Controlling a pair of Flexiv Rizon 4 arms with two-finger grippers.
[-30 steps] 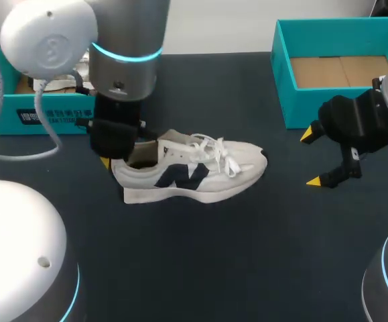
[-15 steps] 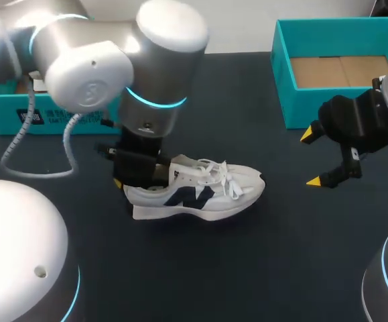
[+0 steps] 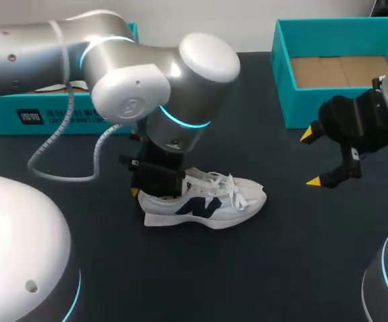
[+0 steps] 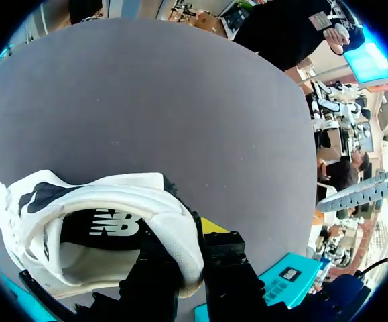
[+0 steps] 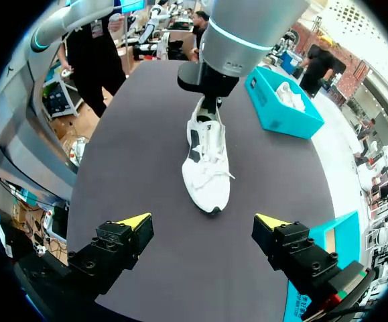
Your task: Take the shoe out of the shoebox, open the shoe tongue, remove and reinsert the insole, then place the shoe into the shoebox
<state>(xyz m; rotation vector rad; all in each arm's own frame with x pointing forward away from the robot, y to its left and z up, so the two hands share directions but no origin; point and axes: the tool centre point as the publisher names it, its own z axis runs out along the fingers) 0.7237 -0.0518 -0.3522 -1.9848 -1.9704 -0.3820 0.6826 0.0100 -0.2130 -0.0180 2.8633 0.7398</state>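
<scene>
Head view, from the left: a teal box (image 3: pixel 46 115) stands at the far edge of the dark surface (image 3: pixel 247 268), partly hidden by the left arm. The left end effector (image 3: pixel 142 190) is clamped on the heel collar of the white shoe (image 3: pixel 210 202). The left wrist view shows one finger inside the opening and one outside. The shoe stands upright on its sole near the middle of the surface, toe pointing right and laces tied. Well to its right, the right end effector (image 3: pixel 309 159) hovers with its jaws wide and nothing in them. Behind it sits a second teal box (image 3: pixel 284 87), open, with a bare cardboard floor.

Taking the shoe out looks done, so opening the tongue comes next. That probably calls for the left arm to let go of the heel and back away first while the right stays where it is.
</scene>
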